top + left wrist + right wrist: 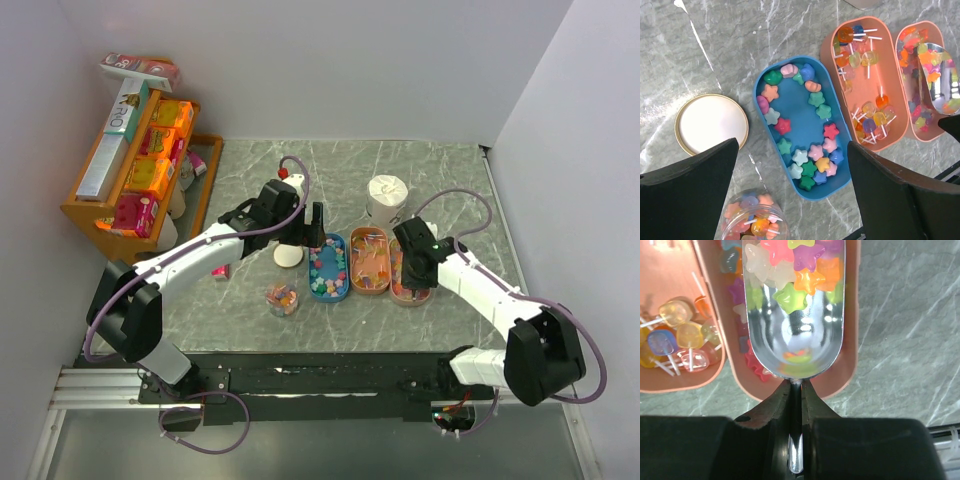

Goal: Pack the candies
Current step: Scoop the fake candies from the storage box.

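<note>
Right wrist: right gripper [796, 390] clenched on scoop [795, 340] handle, candies [790, 270] piled at far end of bowl, straight ahead of jaws, above pink tray [850, 340]. Left wrist: left gripper [792, 165] spread wide, holding nothing, jar [752, 220] just beside one finger. Risk: tilting en route to jar, spilling candies off shallow lip.

The scoop [795, 335] is polished metal, smooth and mirror-bright. The candies [790, 270] in it are translucent and glossy; those in the blue tray [797, 110] are opaque and duller. The tray is smooth plastic. The table [715, 40] has a grey marbled surface with a slight sheen. The jar [740, 202] is clear and glossy. The far-left shelf [85, 215] is wood.
</note>
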